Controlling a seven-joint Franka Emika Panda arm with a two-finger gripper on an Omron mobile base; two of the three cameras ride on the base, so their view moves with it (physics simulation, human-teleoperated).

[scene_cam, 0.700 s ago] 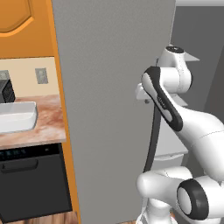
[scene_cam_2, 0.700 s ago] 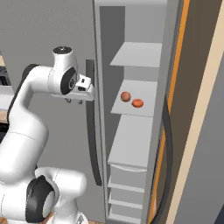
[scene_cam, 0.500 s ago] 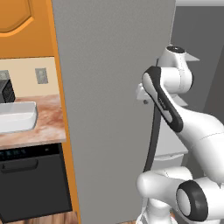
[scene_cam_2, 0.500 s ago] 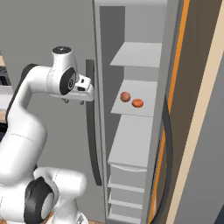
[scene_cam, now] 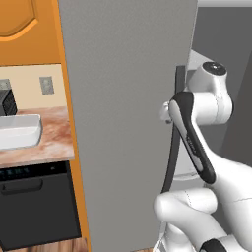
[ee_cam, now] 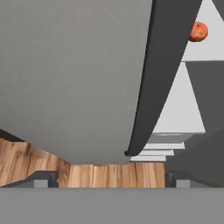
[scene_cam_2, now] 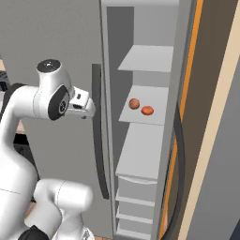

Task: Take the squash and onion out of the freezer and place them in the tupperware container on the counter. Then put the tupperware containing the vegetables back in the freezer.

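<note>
The freezer [scene_cam_2: 51, 42] is tall and grey. One door stands wide open, and you can see pale shelves [scene_cam_2: 150, 58] inside. Two small round orange-red things sit side by side on the middle shelf. The left one [scene_cam_2: 134, 103] is a bit browner and the right one [scene_cam_2: 147, 110] is a bit redder. They are close but do not touch. I cannot tell which is the onion and which is the squash. In the hand view one orange ball [ee_cam: 198, 31] shows at the top right on a pale shelf.

A long dark handle [scene_cam_2: 99, 136] runs down the grey door. In the hand view the handle [ee_cam: 153, 74] is a dark curved bar in front of the grey door, with a wood floor [ee_cam: 87, 173] below it.

The gripper [scene_cam_2: 84, 108] is up by the handle, just to its left, at about the height of the middle shelf. Its fingers [ee_cam: 43, 179] stand wide apart in the hand view and hold nothing. The handle ends above the gap between them.

Off to the left, the counter [scene_cam: 44, 142] is reddish-brown stone. The white tub [scene_cam: 19, 130] sits on it, well away from the freezer. A small black box [scene_cam: 7, 102] stands behind the tub. A black dishwasher [scene_cam: 34, 206] is under the counter. An orange cabinet [scene_cam: 24, 24] hangs above.
</note>
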